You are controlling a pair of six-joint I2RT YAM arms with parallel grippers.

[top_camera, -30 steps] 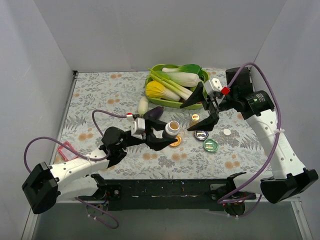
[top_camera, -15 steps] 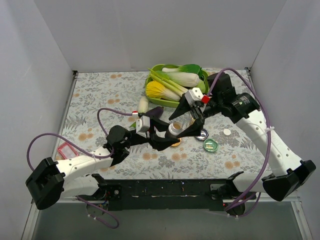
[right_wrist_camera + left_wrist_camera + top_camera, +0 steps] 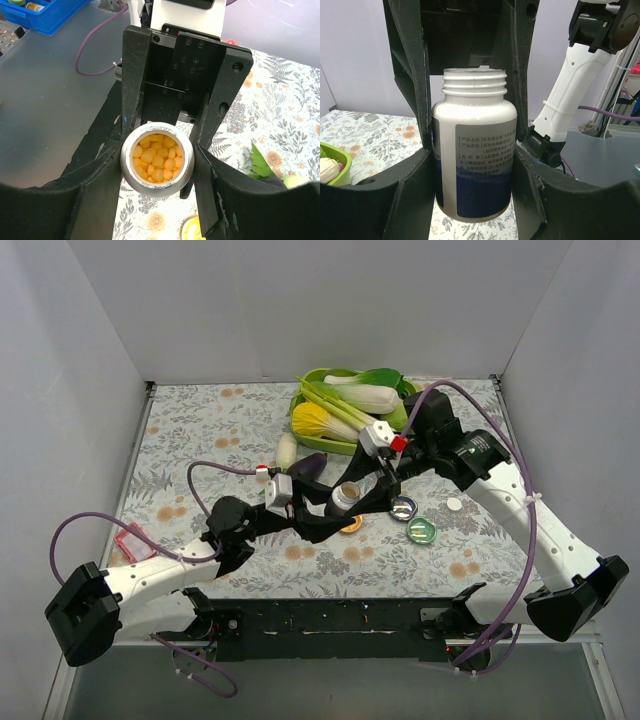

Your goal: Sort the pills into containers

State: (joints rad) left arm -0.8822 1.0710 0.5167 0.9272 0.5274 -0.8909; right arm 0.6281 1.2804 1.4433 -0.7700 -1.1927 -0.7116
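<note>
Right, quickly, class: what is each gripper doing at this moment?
Left gripper: closed on the pill bottle.
Right gripper: fingers either side of that bottle's open mouth; most likely gripping the bottle too.

Top camera: high behind the near edge, looking down over the whole table (image 3: 190, 430). Left wrist: very close, level, side-on to the bottle (image 3: 475, 165). Right wrist: close above, looking into its mouth. I find the bottle in all three.

Pills (image 3: 157, 159) in bottle (image 3: 346, 495), dishes (image 3: 421, 530) right of and before it, tray (image 3: 297, 400) behind
</note>
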